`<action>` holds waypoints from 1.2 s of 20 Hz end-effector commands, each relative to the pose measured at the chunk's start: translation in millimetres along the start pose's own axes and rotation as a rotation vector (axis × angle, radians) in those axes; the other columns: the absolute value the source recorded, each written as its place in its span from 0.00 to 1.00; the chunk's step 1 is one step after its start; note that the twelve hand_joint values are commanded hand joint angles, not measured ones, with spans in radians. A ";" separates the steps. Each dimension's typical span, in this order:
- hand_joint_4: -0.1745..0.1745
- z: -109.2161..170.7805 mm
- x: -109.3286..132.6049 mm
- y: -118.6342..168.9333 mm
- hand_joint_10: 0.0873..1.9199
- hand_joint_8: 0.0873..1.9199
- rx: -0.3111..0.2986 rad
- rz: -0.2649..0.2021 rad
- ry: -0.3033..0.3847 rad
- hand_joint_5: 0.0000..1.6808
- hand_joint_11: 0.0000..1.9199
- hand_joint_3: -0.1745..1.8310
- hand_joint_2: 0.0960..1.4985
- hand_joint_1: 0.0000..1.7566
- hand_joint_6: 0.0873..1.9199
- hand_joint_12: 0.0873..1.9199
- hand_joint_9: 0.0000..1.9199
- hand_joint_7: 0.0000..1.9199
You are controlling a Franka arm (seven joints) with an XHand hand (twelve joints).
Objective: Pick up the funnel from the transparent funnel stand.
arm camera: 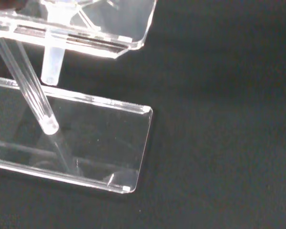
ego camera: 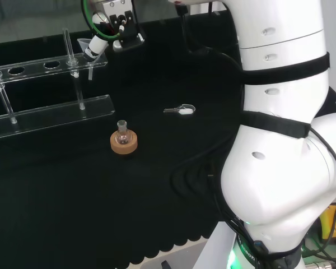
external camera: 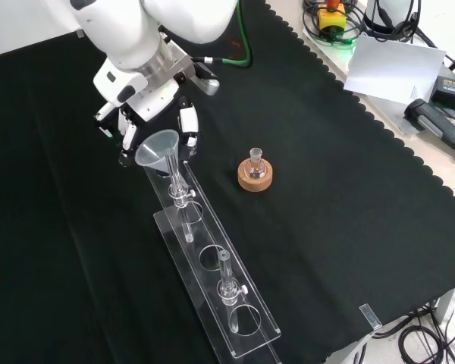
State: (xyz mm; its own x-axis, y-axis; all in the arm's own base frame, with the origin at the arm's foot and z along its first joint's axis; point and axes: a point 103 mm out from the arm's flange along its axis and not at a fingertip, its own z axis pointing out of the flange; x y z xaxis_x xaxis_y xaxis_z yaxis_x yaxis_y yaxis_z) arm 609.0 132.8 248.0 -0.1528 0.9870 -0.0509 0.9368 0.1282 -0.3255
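In the head view, a clear funnel sits in the end hole of a clear plastic stand near the far edge of the bench, its cone partly hidden behind the robot hand, which is cut off by the picture's top edge. Its thin stem hangs straight down through the top shelf. Nearer the middle of the cloth stands a small flask on a cork ring, with a small spoon of white powder to its right. In the front view, the funnel stands upright, wide mouth up, stem pointing down along a vertical axis, at the stand's upper end. The hand hangs just behind and around the cone, fingers spread either side to grasp it; whether they touch the rim is hard to tell. In the wrist view, the stem pokes down below the stand's top shelf, above the base plate; the cone is cut off.
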 end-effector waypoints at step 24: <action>0.60 -57.0 -18.9 -33.2 0.14 0.19 -0.168 0.028 -0.055 0.50 0.00 0.38 0.40 0.43 0.02 0.77 0.51 0.61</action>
State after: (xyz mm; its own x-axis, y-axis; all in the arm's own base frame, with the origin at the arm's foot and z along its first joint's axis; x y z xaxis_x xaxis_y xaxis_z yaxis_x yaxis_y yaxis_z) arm 602.4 120.4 301.1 -0.1360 0.9865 -0.0910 0.9770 0.1183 -0.1775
